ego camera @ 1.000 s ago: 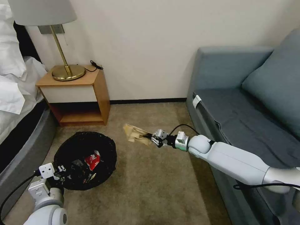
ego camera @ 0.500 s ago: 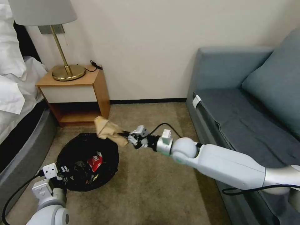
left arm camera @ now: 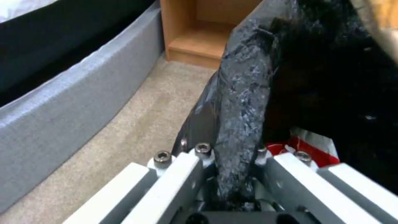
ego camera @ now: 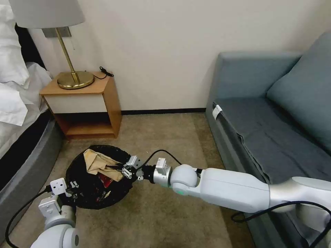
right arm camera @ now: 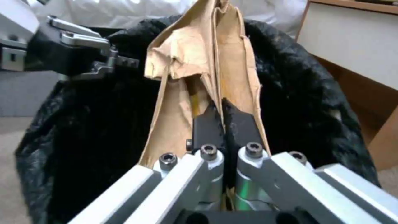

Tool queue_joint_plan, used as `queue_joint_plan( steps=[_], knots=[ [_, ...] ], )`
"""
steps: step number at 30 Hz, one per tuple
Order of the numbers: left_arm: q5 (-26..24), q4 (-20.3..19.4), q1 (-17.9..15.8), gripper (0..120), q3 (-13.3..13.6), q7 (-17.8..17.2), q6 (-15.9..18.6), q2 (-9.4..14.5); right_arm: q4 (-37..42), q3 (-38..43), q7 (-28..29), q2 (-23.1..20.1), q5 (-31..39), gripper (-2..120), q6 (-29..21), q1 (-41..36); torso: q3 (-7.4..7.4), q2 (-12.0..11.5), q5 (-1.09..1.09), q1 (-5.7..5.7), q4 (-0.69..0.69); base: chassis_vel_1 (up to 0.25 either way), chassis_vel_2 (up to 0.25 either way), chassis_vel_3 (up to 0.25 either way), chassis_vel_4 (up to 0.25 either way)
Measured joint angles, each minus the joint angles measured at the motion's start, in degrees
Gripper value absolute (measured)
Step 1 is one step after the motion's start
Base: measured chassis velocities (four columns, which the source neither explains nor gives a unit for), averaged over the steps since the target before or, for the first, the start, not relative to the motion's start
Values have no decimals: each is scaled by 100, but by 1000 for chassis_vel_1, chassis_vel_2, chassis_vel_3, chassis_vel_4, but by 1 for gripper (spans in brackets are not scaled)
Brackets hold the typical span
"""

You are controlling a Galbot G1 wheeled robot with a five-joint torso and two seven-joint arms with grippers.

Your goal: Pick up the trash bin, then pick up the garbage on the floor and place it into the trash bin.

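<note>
The right gripper (ego camera: 121,169), pinching the paper (ego camera: 100,162), has moved over the bin (ego camera: 77,199) at lower left, whose rim the left gripper (ego camera: 70,187) clamps, so the drop looks close.

The trash bin (ego camera: 98,177) sits on the floor (ego camera: 165,206) at the robot's eleven o'clock, with the nightstand (ego camera: 84,105) behind it at twelve o'clock of the bin and the bed (ego camera: 20,137) at its nine o'clock. The left gripper (ego camera: 70,187) clamps the bin's rim at the bin's seven o'clock, while the right gripper (ego camera: 120,168) reaches in from three o'clock, pinching the paper packet (ego camera: 100,162) over the bin's opening above a snack wrapper (ego camera: 105,181) inside. The sofa (ego camera: 272,120) stands at the robot's two o'clock, well apart from the bin.
</note>
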Motion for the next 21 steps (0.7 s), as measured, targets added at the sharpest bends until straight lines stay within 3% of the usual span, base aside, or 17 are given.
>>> queue_joint_plan(
  steps=[8, 9, 16, 19, 21],
  knots=[
    [-5, -12, -12, 1, -1, -8, 8, 0, -234, -117, 8, 141, -341, 4, 35, 74, 0, 0, 0, 0, -2, 0, 0, 0, 0],
    [-8, -9, -17, 1, 0, -6, 8, 0, -264, -134, 20, 190, -355, 12, 38, 72, 0, 0, 0, 0, -1, 0, 0, 0, 0],
    [-15, 35, -26, 1, 8, -7, 8, 0, -300, -132, 23, 269, -387, 33, 77, 48, 0, 0, 0, 0, 0, 0, 0, 0, 0],
    [-33, 62, -30, 1, 12, -11, 8, 0, -287, -74, 22, 252, -384, 50, 85, 69, 0, 0, 1, 0, -1, 0, 0, 0, 0],
    [-52, 64, -31, 1, 13, -19, 15, 0, -282, -61, 21, 234, -384, 51, 89, 74, 0, 0, 1, 0, 0, 0, 0, 0, 0]
  ],
)
